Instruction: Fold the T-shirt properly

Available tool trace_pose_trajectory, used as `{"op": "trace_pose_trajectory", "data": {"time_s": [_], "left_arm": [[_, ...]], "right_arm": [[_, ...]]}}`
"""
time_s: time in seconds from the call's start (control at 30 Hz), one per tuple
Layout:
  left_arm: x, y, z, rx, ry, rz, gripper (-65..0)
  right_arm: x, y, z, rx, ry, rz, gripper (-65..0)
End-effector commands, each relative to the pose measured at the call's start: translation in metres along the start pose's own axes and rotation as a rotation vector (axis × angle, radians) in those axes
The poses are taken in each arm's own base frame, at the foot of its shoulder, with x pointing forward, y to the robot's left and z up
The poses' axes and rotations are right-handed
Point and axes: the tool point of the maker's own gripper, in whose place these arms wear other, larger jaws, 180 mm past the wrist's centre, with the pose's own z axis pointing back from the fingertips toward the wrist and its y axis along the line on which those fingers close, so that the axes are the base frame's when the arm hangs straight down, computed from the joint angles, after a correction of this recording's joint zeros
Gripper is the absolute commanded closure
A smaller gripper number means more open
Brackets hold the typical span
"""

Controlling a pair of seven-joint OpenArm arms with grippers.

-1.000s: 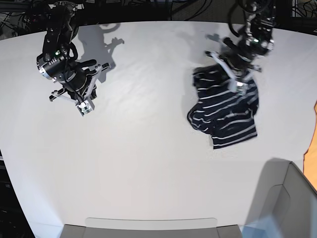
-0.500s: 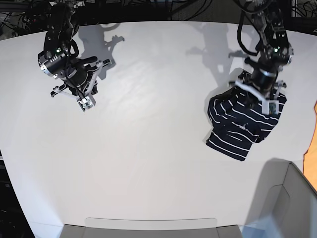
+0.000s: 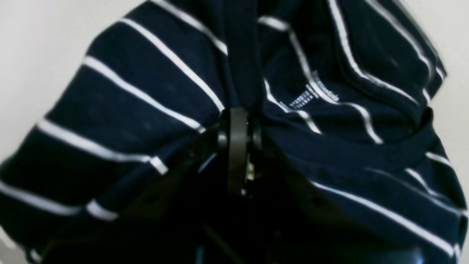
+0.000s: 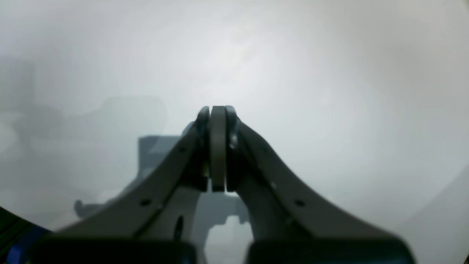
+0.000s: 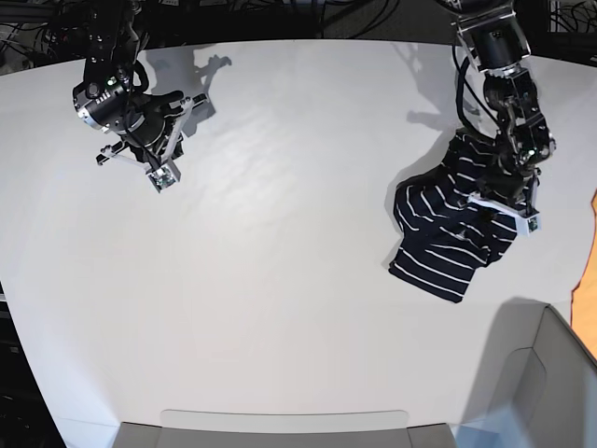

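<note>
Grey plastic walls of a bin [image 5: 522, 373] fill the near corner of the base view, below the T-shirt [image 5: 448, 229] and well apart from it; a second grey rim [image 5: 284, 420] runs along the near edge of the white worktop [image 5: 280, 271].

Beyond the bin, the T-shirt lies bunched in a dark navy heap with thin white stripes. Its lower corner points toward the near edge and rests on the worktop, while its upper part is gathered up under the left gripper [image 5: 508, 213]. In the left wrist view the cloth [image 3: 146, 110] fills nearly the whole picture, falling in folds to either side of the left gripper [image 3: 238, 124], whose jaws are pressed together with a ridge of fabric pinched between them. A small patch of white print shows on a fold just beside the jaws, too blurred to read.

Far from the T-shirt, across the bare worktop, the right gripper [image 5: 160, 177] hangs above the surface, casting a shadow behind it. The right wrist view shows the right gripper [image 4: 218, 113] with its jaws pressed together and nothing between them; the pale worktop [image 4: 329, 91] beyond is hazy, so how high they hang is hard to judge.
</note>
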Motion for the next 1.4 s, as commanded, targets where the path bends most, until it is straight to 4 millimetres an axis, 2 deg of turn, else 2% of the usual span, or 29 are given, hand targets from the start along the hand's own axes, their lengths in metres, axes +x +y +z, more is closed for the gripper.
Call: {"op": "trace_pose_trajectory", "data": {"time_s": [0.0,0.07,0.2,0.27,0.33,0.4,0.47,0.57,0.67,0.87,1.03,1.13,1.23,1.37], "left_arm": [[-0.010,0.005,-0.002,0.010,0.034,-0.027,0.0],[-0.015,0.010,-0.005,0.010,0.025,-0.035,0.0],[-0.009,0.013,-0.005,0.013,-0.002,-0.032,0.0],[0.012,0.012,0.004,0.013,-0.056,-0.061,0.0],[0.039,0.017,0.025,0.030,-0.146,-0.083,0.0],[0.053,0.018,0.047,0.042,-0.217,-0.095,0.0],[0.070,0.008,0.074,0.042,-0.301,-0.133,0.0],[0.072,-0.010,0.107,0.027,-0.365,-0.187,0.0],[0.055,-0.018,0.128,0.023,-0.354,-0.227,0.0],[-0.001,-0.012,0.157,0.046,-0.249,-0.252,0.0],[-0.052,0.002,0.186,0.068,-0.193,-0.252,0.0],[-0.070,0.012,0.203,0.084,-0.174,-0.263,0.0],[-0.090,0.019,0.219,0.091,-0.129,-0.278,0.0],[-0.124,0.014,0.231,0.009,-0.022,-0.305,0.0]], "right_arm": [[0.009,-0.002,0.005,-0.006,-0.038,0.008,0.0],[0.009,0.001,0.004,0.000,-0.038,0.009,0.0],[0.009,0.002,0.004,0.004,-0.039,0.006,0.0],[0.011,0.002,0.005,0.000,-0.045,0.009,0.0],[0.015,0.001,0.010,-0.009,-0.060,0.015,0.0],[0.014,0.003,0.011,-0.007,-0.062,0.017,0.0],[0.014,0.003,0.012,0.002,-0.069,0.008,0.0],[0.009,0.016,0.013,0.064,-0.078,-0.012,0.0],[-0.004,0.021,0.016,0.096,-0.066,-0.055,0.0],[-0.041,0.031,0.021,0.111,-0.014,-0.113,0.0],[-0.061,0.067,0.035,0.181,-0.117,-0.192,0.0],[-0.063,0.091,0.050,0.234,-0.216,-0.305,0.0],[-0.067,0.103,0.067,0.251,-0.290,-0.407,0.0],[-0.077,0.116,0.080,0.241,-0.317,-0.511,0.0]]}}
